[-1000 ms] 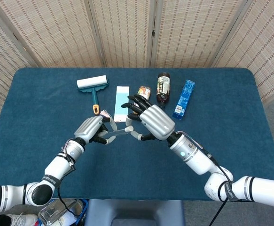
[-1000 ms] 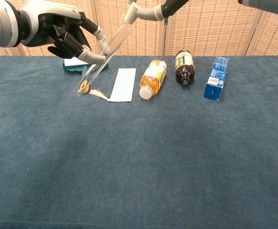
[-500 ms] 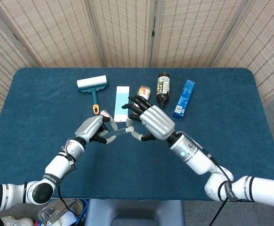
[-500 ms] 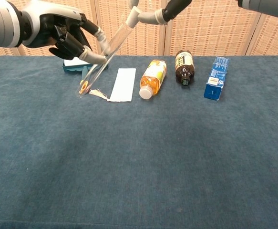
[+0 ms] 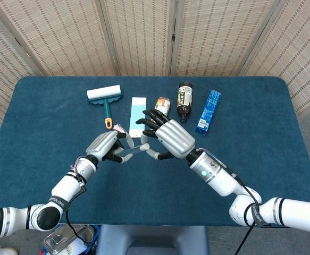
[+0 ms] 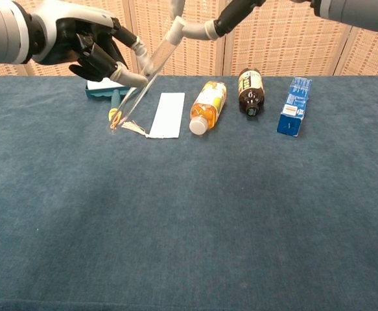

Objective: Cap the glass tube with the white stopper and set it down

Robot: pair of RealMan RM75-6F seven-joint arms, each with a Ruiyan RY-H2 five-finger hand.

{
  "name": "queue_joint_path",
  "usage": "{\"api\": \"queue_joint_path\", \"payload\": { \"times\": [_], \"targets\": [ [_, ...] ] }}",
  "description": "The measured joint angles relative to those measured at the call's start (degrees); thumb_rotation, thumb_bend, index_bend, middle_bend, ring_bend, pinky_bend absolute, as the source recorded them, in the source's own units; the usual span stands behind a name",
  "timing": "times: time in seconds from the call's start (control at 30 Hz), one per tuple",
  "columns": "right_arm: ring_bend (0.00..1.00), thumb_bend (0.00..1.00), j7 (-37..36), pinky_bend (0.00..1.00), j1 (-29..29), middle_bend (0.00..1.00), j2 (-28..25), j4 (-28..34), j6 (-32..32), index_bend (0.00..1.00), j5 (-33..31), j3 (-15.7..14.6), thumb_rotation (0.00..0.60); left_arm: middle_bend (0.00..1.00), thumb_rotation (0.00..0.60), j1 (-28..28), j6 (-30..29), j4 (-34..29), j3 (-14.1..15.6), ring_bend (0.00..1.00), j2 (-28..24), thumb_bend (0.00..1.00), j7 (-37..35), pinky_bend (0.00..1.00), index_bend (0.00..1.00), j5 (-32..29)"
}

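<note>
Tube [image 6: 140, 84] is held off the bench [image 6: 189, 214] by the L hand [image 6: 88, 46], fingers [image 6: 127, 76] pinching it mid-length. Long axis runs diagonally: in chest view the closed low end points down-left toward the roller handle, the open mouth points up-right. Tube contents: none visible; glass is clear along the exposed length.

R hand [image 5: 168, 137] sits at the mouth end, just beside the L hand [image 5: 106, 145]. Its fingertips [image 6: 187, 28] pinch the stopper [image 6: 175, 27] right at the tube mouth [image 5: 142, 146]. Whether the stopper is fully seated or only started cannot be told; the joint is too small and partly covered in head view.

Key relation: stopper lies on the tube axis, at its upper end, so any push from the R hand must run along that axis, down-left, against the L hand's hold. Off-axis force would likely lever the glass out of the pinch.

Set-down judgement: L hand is nearer to open bench in front of it, and it holds the tube by the glass.

Other items, rear of bench, L to R: roller [image 5: 105, 96], card [image 6: 167, 115], juice bottle [image 6: 207, 105] lying on its side, dark bottle [image 6: 250, 89], blue box [image 6: 294, 105].
</note>
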State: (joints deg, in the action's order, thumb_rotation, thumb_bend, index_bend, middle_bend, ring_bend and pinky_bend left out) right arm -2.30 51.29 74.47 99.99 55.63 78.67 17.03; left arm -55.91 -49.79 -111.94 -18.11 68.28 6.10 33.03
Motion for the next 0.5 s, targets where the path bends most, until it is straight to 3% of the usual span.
{"api": "queue_joint_path", "payload": {
  "times": [0.5],
  "targets": [
    [0.0,0.45,0.0,0.0,0.7,0.19,1.4,-1.1,-0.3,0.64,-0.5,-0.4,0.6,1.0,0.6,-0.8,0.2,0.0,0.5,1.0,-0.5,0.41,-0.4,1.0,0.62,-0.4]
  ]
}}
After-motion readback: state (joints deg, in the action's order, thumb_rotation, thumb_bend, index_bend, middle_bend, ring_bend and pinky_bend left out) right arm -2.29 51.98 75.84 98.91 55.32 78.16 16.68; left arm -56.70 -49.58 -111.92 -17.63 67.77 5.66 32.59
